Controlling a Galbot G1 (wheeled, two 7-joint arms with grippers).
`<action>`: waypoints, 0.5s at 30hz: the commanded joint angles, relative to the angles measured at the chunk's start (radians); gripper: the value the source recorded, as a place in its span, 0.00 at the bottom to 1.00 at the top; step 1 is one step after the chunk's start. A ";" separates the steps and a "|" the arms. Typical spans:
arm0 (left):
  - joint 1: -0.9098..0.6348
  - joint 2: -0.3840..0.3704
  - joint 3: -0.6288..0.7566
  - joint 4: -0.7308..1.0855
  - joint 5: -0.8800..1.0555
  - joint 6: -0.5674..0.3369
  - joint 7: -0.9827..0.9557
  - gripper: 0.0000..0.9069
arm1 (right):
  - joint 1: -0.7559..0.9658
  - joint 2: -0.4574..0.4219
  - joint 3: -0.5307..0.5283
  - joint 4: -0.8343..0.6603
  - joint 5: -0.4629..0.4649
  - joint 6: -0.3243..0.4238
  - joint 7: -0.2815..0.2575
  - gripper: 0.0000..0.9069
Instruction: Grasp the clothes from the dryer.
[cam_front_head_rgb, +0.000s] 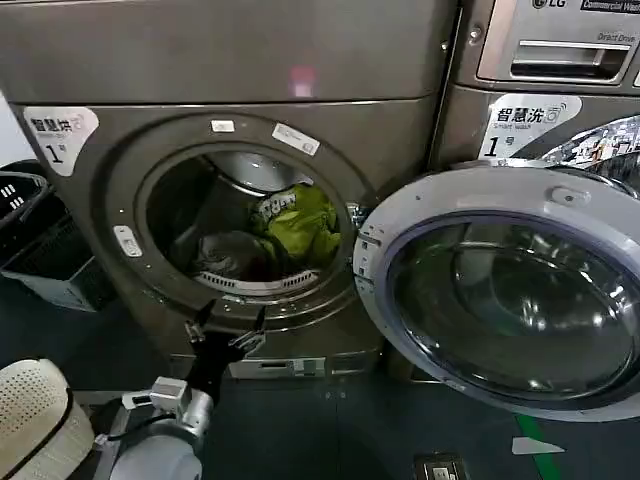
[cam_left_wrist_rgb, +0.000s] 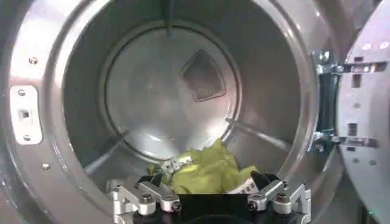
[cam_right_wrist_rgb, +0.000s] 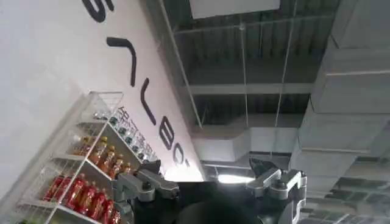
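the left arm rises from the lower left of the head view, its silver forearm angled up and forward so that the left gripper sits just below the lower rim of the dryer porthole, outside the drum. its two fingers are spread apart, pointing up toward the opening, with nothing between them. in the left wrist view the same gripper looks straight into the drum, its fingertips wide at either side and the garments lying beyond them.

the clothes lie inside the drum, at the bottom and toward the right side: a yellow-green piece with white print on top, a darker grey piece beside it lower and to the left. the round door is swung fully open to the right, hanging in front of the neighbouring machine.

the right gripper is raised, facing a ceiling and a white wall with a rack of bottles; its fingers stand apart, holding nothing.
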 joint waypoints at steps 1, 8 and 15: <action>0.002 0.002 0.001 -0.003 -0.001 0.020 -0.001 1.00 | 0.000 0.000 -0.001 -0.001 0.000 0.001 0.001 1.00; 0.003 0.001 0.001 -0.005 0.003 0.018 0.002 1.00 | 0.000 0.000 0.000 -0.003 0.000 0.000 0.002 1.00; 0.004 0.000 0.002 -0.008 0.009 0.017 0.004 1.00 | 0.001 0.001 -0.001 -0.003 0.000 0.000 0.001 1.00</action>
